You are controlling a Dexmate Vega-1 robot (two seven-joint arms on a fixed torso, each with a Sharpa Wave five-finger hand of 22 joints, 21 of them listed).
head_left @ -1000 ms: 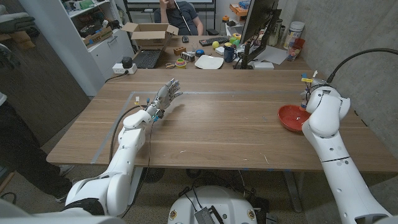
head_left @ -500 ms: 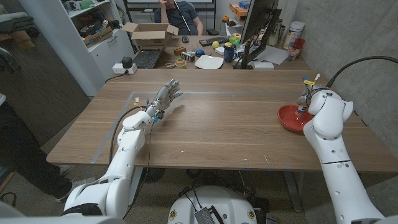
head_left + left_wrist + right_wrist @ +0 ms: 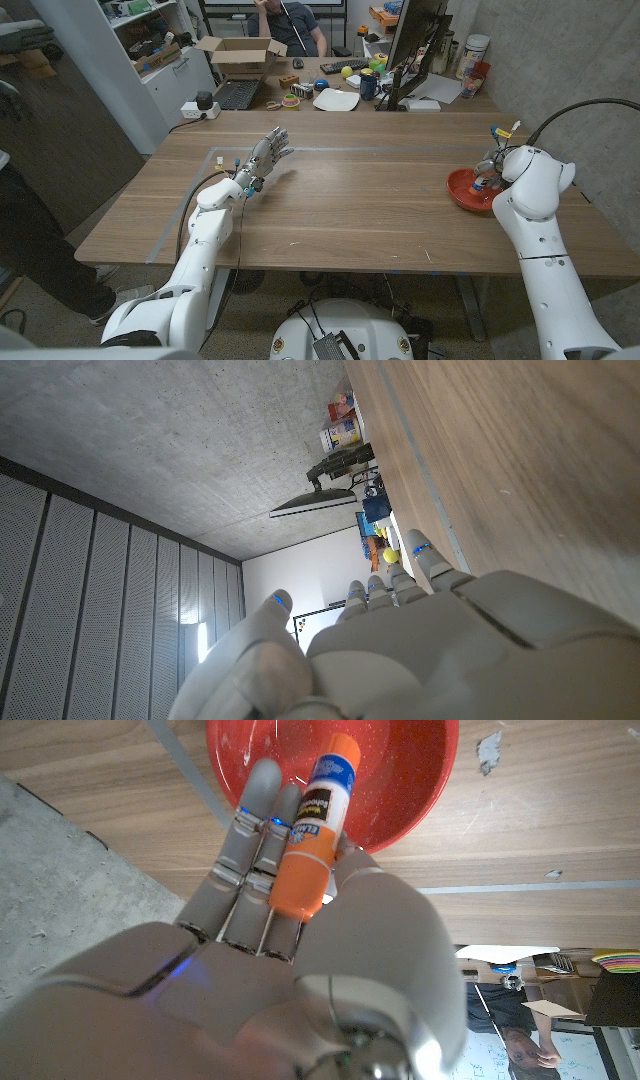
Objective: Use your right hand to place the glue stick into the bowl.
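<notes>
Glue stick [image 3: 315, 830] | pinched between right hand [image 3: 300, 950] thumb and fingers | over red bowl [image 3: 400, 780]

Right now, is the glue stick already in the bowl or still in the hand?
Still in the hand. The right hand grips the glue stick, with its orange end over the red bowl.

Wooden worktop [image 3: 360, 200] carrying strip of tape [image 3: 340, 150] along far side. Open cardboard box [image 3: 240, 52] sitting on desk behind, next to laptop [image 3: 236, 94] and power strip [image 3: 200, 108]. White plate [image 3: 336, 99] lying near blue mug [image 3: 369, 86]. Monitor [image 3: 418, 35] standing at right. Person [image 3: 290, 20] sitting behind desk. Shelf unit [image 3: 150, 40] standing at left.
</notes>
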